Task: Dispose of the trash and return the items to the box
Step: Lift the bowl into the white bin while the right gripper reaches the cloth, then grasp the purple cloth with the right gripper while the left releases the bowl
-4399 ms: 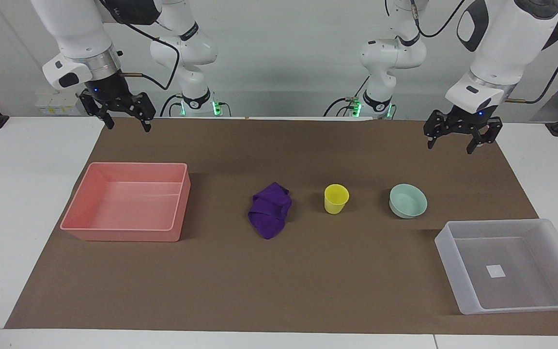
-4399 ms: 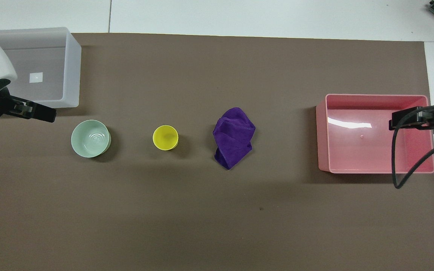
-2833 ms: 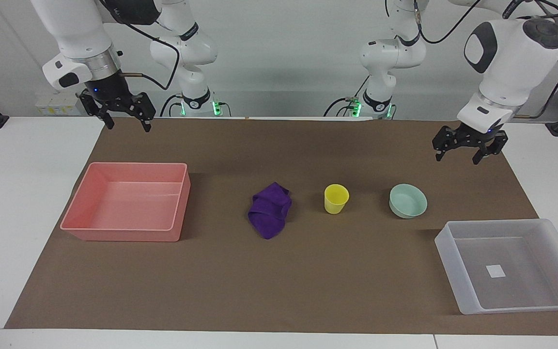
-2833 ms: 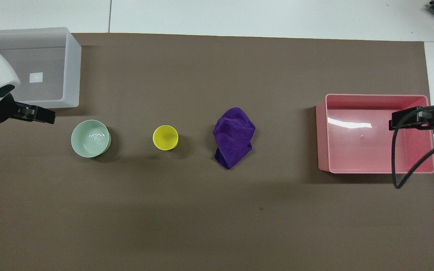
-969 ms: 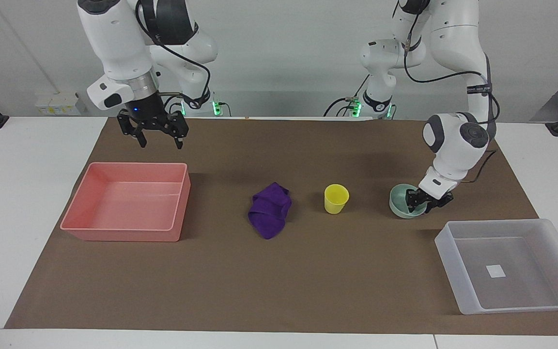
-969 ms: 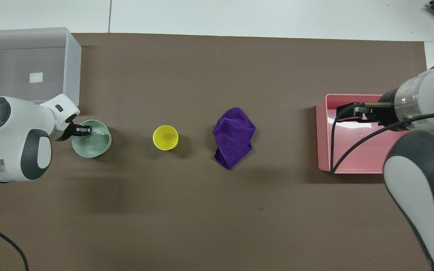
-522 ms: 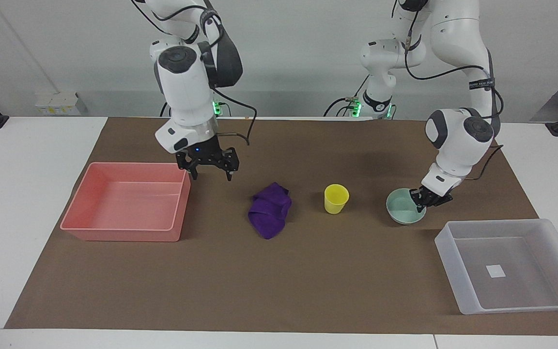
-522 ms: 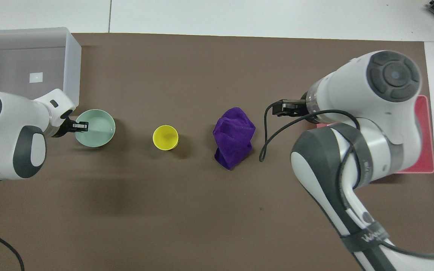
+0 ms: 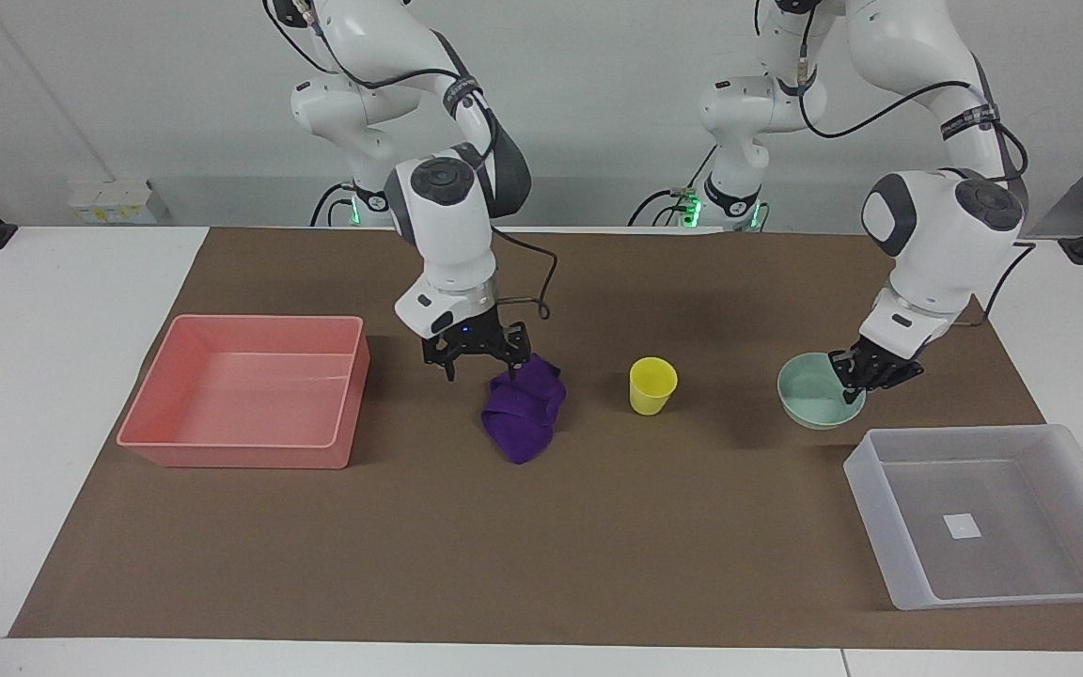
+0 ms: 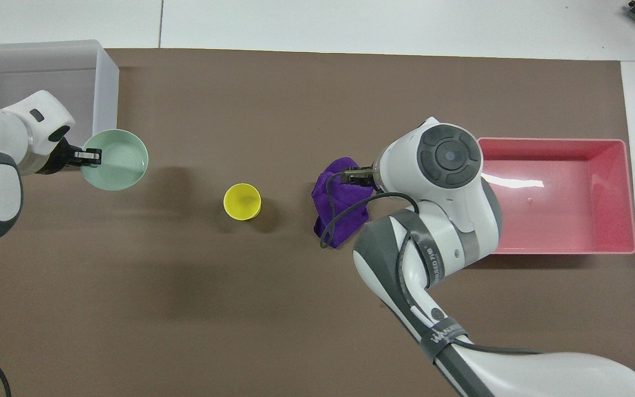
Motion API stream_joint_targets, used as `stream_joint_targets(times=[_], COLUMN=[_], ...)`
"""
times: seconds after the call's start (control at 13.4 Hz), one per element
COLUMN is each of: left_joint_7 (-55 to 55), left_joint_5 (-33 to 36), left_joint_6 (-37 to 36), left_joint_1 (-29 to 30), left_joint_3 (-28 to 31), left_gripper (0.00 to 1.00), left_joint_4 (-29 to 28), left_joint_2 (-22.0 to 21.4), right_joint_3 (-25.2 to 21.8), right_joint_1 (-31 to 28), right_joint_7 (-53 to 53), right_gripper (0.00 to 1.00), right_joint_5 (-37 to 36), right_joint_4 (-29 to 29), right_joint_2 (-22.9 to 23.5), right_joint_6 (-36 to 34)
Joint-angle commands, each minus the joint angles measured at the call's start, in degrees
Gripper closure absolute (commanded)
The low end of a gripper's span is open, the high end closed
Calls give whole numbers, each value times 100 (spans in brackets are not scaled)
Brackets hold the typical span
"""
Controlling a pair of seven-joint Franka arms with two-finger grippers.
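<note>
The purple rag (image 9: 523, 414) lies crumpled in the middle of the brown mat. My right gripper (image 9: 480, 362) is open, low over the rag's end farther from the robots; in the overhead view (image 10: 353, 176) its arm covers part of the rag (image 10: 345, 223). The yellow cup (image 9: 652, 384) stands upright beside the rag (image 10: 242, 201). My left gripper (image 9: 856, 371) is shut on the rim of the mint-green bowl (image 9: 809, 395) and holds it a little above the mat, close to the translucent box (image 9: 955, 431). In the overhead view the bowl (image 10: 114, 160) hangs by the box's corner (image 10: 107, 82).
The pink bin (image 9: 250, 456) stands at the right arm's end of the mat (image 10: 557, 141). The translucent box holds only its white sticker (image 9: 962, 527). The right arm's cable (image 10: 339, 218) hangs over the rag.
The left gripper has lifted the bowl and carried it toward the translucent box. The right gripper has swung from beside the pink bin down to the rag.
</note>
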Motion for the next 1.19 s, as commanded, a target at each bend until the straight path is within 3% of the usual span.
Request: stream_joint_targets(times=[0.0,0.3,0.6,0.89,0.97,1.04,1.12], left_joint_7=[31,31,31,22,13,13,13], left_joint_5=[-54,-19,-19,-10,-10,-10,-10], left_joint_6=[-156,-525,-1000,-791,-651,-588,-579], left_joint_1=[215,566,847,1093,1112,1120,1129], left_joint_3=[-37,-45,-89,-19,-10,-19,-19], left_gripper=[100,100,100,100,100,100,100], left_joint_4=[689,2086,3897,4410,4410,4410,4401], left_joint_2=[418,1349,2597,3240,3328,3364,3364], right_joint_3=[-22,-22,-22,-31,-31,-22,-31], right_joint_1=[172,427,445,427,410,410,401], right_joint_7=[61,149,44,-342,-378,-361,-334], right_gripper=[0,0,0,0,12,50,95], right_joint_5=[83,83,-4,-40,-40,-40,-40], right_joint_4=[-101,-83,-118,-425,-435,-444,-444], right_joint_2=[255,712,871,871,863,863,854], right_joint_6=[473,982,1107,1274,1257,1248,1204])
